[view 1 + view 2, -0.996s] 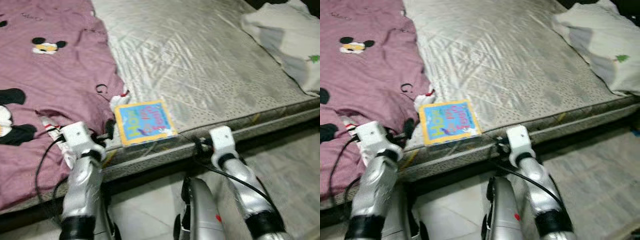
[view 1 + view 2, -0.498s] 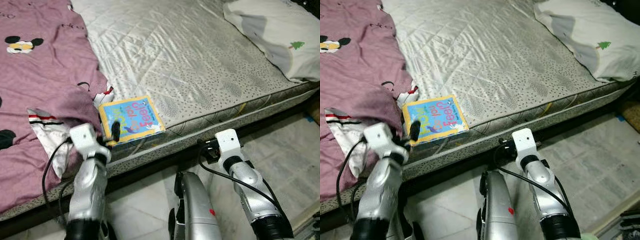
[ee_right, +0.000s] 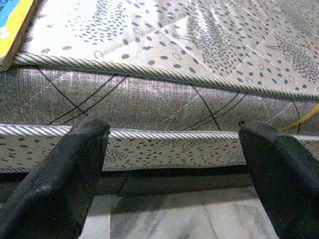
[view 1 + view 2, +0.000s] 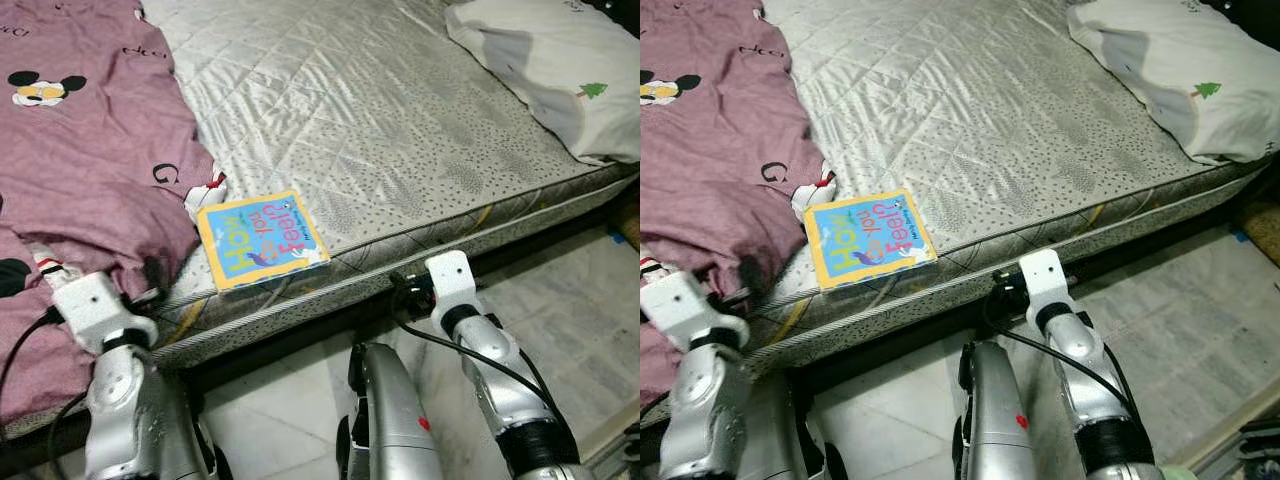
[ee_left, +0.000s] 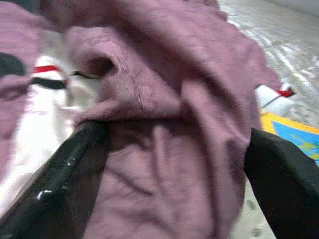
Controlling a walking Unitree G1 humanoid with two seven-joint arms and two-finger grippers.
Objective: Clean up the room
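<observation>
Left gripper (image 5: 169,149), fingers spread around the mauve cartoon-print blanket (image 4: 90,150) (nothing clamped), should close next; right gripper (image 3: 174,164) hangs open.

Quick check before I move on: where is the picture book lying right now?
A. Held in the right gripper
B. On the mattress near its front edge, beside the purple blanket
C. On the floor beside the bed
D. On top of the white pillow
B: the picture book lies flat on the mattress near its front edge, right beside the purple blanket.
</observation>
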